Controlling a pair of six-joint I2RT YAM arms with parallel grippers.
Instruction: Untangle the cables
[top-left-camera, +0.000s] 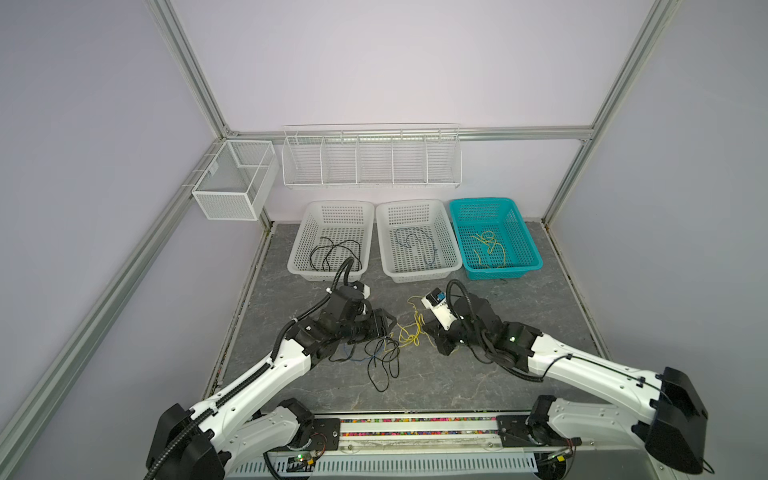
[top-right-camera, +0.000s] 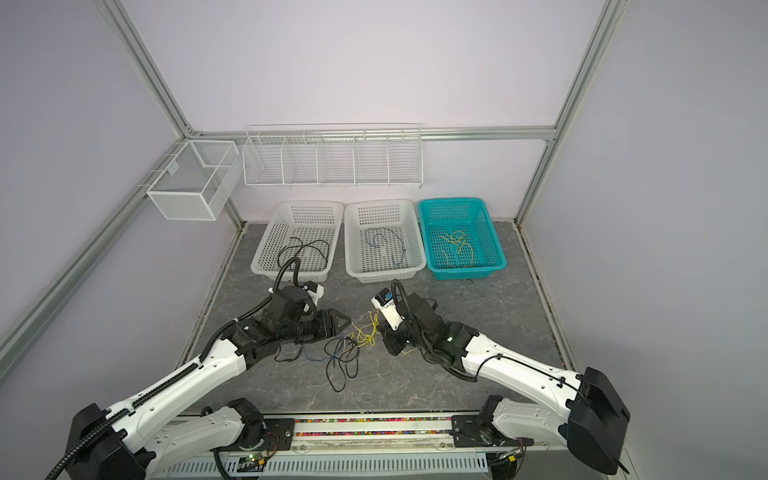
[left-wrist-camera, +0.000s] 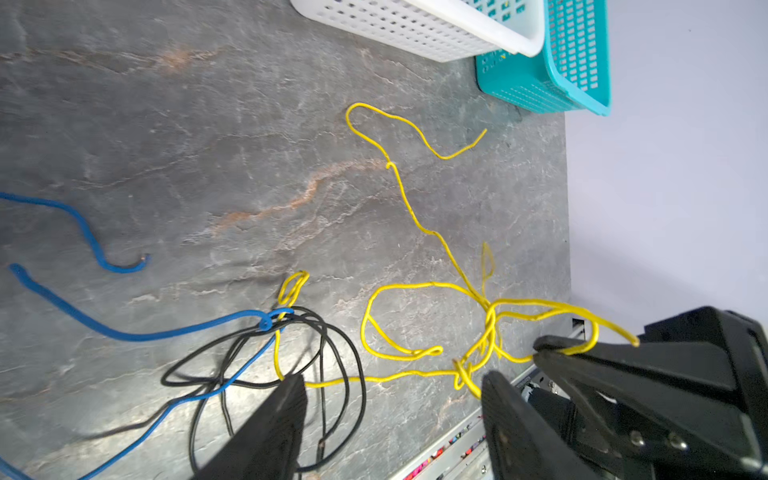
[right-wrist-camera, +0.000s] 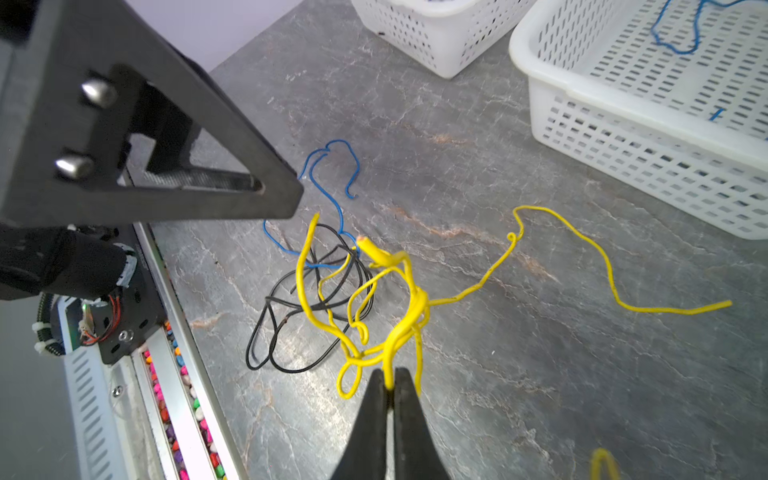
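table (top-left-camera: 519, 374) of grey stone pattern carries everything. three baskets stand in a row at its far edge: left white basket (top-left-camera: 307, 272), middle white basket (top-left-camera: 419, 274), teal basket (top-left-camera: 498, 272).

left tool (left-wrist-camera: 395, 399) hangs low over the heap with its fingers apart; a yellow strand crosses just off its fingertips. right tool (right-wrist-camera: 388, 379) is pressed together on a loop of the yellow cable (right-wrist-camera: 415, 307), at the edge of its knot.

tangled cables (top-left-camera: 395, 345) lie on the table between the two arms. the black cable (left-wrist-camera: 365, 374) and blue cable (left-wrist-camera: 166, 334) are looped together on the left arm's side. the yellow cable is knotted beside them, with one long end trailing toward the baskets.

a loose black wire (top-left-camera: 332, 249) lies in the left white basket, a blue wire (top-left-camera: 415, 243) in the middle one and a yellow wire (top-left-camera: 488, 245) in the teal one.
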